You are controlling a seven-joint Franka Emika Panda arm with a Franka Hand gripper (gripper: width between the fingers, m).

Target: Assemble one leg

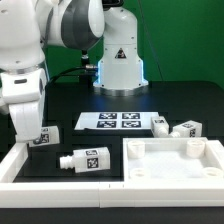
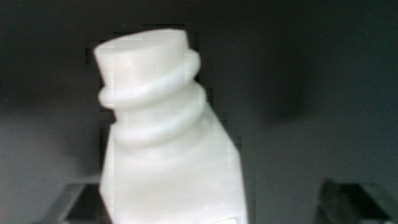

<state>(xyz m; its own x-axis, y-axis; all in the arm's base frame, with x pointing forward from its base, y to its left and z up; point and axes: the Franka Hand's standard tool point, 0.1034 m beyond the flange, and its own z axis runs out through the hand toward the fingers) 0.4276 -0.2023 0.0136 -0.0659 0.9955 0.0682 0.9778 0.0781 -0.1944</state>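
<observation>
gripper (image 1: 29, 128): at 9 o'clock in ext view; hangs off white arm, pointing down at black table (image 1: 185, 100)
gripper state: wrist view shows dark fingers (image 2: 356, 200) on both sides of the leg; clear gap btw one finger and leg body; jaws spread, nothing clamped
leg (image 1: 46, 135): at 9 o'clock in ext view, lying on table just beside gripper tip; tag faces cam; contact w/ gripper can't be told from ext view
leg, wrist view (image 2: 169, 165): blocky white body sits btw fingers; narrower threaded round end points away from gripper; slight tilt
second leg (image 1: 85, 160): at 5 o'clock of the leg, near but apart; on its side, tag visible, narrow end toward 9 o'clock
marker board (image 1: 116, 121): centre of ext view, flat on table, several tags
two more legs (image 1: 160, 125): at 3 o'clock of marker board, just beside it; other one (image 1: 188, 128) next to it; tags visible
tabletop (image 1: 175, 162): at 4 o'clock in ext view; big white tray shape w/ corner sockets; no leg fitted
white rail (image 1: 20, 165): runs 8 to 6 o'clock along table edge; second leg lies near it
robot base (image 1: 120, 55): at 12 o'clock, behind marker board; warning triangle sticker
</observation>
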